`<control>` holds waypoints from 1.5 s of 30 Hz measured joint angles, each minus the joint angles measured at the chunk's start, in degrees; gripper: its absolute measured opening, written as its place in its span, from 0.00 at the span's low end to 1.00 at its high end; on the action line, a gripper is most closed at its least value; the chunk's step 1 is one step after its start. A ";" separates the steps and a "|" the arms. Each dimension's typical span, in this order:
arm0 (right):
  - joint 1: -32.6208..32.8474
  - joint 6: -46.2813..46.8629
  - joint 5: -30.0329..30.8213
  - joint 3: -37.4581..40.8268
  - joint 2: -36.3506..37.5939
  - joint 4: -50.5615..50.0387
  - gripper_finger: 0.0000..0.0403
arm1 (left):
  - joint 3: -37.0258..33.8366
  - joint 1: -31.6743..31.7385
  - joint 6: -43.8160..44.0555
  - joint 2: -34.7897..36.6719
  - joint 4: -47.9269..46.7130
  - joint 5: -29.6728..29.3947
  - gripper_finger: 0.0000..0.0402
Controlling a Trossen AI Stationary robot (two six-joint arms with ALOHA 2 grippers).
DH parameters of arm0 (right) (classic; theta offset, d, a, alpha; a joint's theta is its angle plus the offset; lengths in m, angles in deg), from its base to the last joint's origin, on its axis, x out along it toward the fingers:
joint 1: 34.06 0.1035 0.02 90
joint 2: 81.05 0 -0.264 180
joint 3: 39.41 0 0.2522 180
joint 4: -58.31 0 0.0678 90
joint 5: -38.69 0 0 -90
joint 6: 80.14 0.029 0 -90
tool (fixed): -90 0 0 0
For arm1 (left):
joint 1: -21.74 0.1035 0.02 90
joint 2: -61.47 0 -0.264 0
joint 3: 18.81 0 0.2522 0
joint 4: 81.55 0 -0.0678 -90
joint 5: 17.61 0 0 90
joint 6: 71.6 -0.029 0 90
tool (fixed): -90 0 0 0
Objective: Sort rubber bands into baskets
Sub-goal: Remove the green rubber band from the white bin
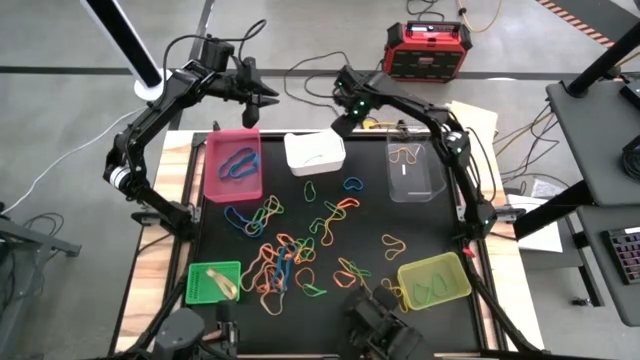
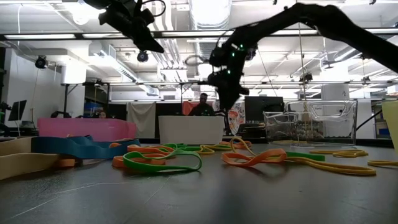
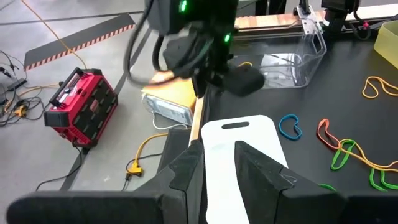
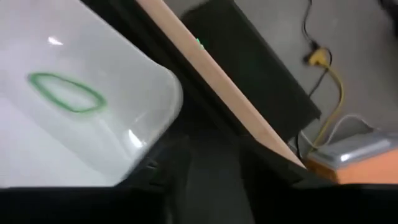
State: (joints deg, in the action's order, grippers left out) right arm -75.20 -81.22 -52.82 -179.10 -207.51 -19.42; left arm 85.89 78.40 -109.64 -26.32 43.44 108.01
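Many rubber bands in orange, blue, green and yellow lie loose on the black mat. Five baskets stand around them: pink with a blue band, white with a green band, clear with an orange band, green with a tan band, and yellow-green with green bands. My left gripper is open and empty, high above the pink basket's far edge. My right gripper is open and empty, at the white basket's far right corner.
A red-and-black box stands on the floor beyond the table's far edge, with cables around it. The mat has wooden strips along its left and right sides. People show in the room behind the table in the low view.
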 joint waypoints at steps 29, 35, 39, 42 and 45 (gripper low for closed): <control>1.15 0.61 -5.95 1.45 -5.24 6.74 0.04 | 0.00 -0.08 1.73 -0.08 0.71 3.01 0.19; 1.98 -0.06 -2.28 1.49 -3.02 9.21 0.02 | 0.00 -0.50 2.55 -1.57 0.64 3.81 0.19; 2.85 -0.36 0.30 1.49 -1.36 12.08 0.02 | 0.00 -0.93 2.60 -2.95 0.56 5.91 0.19; 3.72 -0.75 2.36 1.79 -0.32 15.06 0.02 | 0.00 -1.16 2.59 -3.59 0.47 6.05 0.19; 4.62 -1.51 6.26 3.79 1.14 19.04 0.02 | -0.51 -1.27 1.94 -3.78 -0.39 7.25 0.19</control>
State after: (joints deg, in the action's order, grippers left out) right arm -70.58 -82.73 -46.56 -175.32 -206.37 -0.38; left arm 85.37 77.13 -107.70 -30.10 43.04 115.26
